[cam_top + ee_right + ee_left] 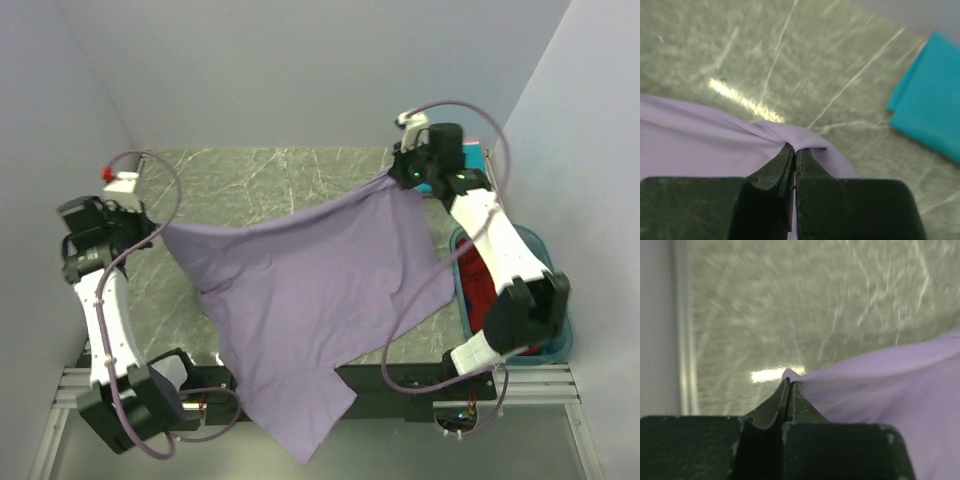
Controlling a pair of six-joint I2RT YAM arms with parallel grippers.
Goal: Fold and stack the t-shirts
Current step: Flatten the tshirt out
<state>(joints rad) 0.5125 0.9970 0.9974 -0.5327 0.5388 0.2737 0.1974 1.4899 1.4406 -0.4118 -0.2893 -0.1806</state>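
"Where was the lavender t-shirt (pixel 310 300)?"

"Strung between both arms above the table (pixel 270 180); its lower part hung past the near edge; it sagged in the middle, so I judged it light, limp and apt to slip."

"And the grips?"

"The left gripper (pixel 788 384) was clamped on one corner; the right gripper (pixel 794 149) pinched a bunched edge; hems and corners looked the surest holds."

"The others?"

"A teal t-shirt (pixel 932 112) lay flat at the far right; a dark red one (pixel 485 280) sat in the bin (pixel 555 345)."
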